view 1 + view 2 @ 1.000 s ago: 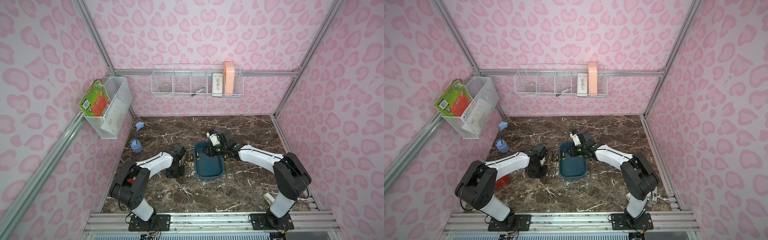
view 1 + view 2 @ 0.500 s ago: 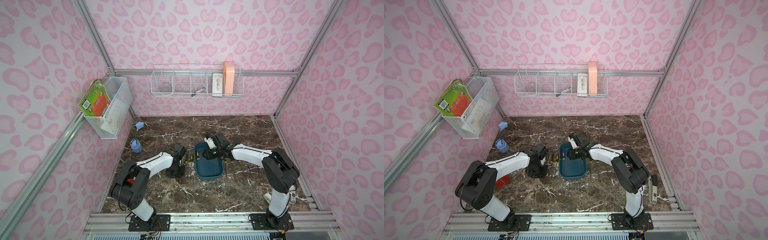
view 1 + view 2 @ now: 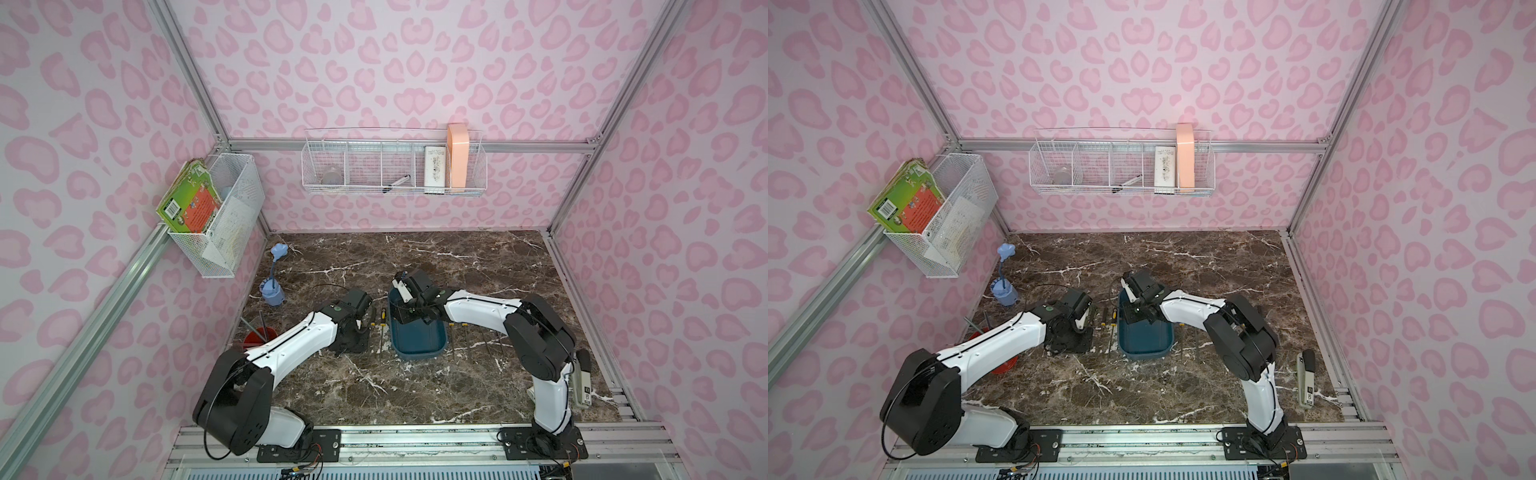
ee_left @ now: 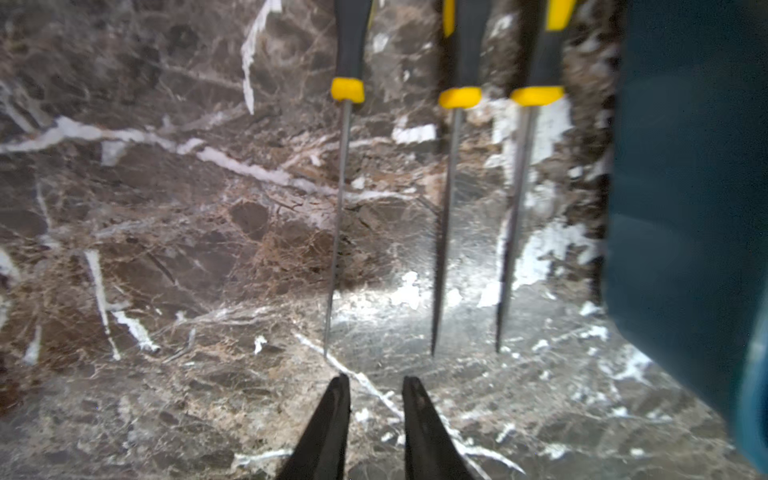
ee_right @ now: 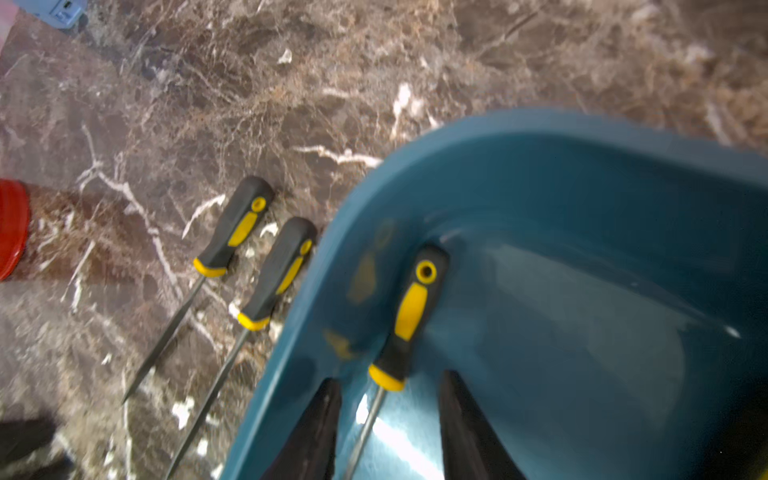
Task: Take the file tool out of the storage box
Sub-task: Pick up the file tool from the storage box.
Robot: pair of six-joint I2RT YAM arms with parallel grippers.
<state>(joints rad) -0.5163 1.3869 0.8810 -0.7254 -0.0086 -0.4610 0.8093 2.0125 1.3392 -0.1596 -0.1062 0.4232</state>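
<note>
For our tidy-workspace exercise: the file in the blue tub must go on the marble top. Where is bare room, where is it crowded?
Free: the marble top between the tub and the back wall, and the front patch bordered by tub, front rail and stapler. Crowded: both long sides of the tub, lined with files, and around the red pot.

Pink leopard-spot walls [image 3: 415, 62] close in three sides, joined by aluminium rails [image 3: 540, 146]. The tabletop [image 3: 415, 386] is dark brown marble with white veins. A white wire basket [image 3: 361, 166] hangs on the back wall.
</note>
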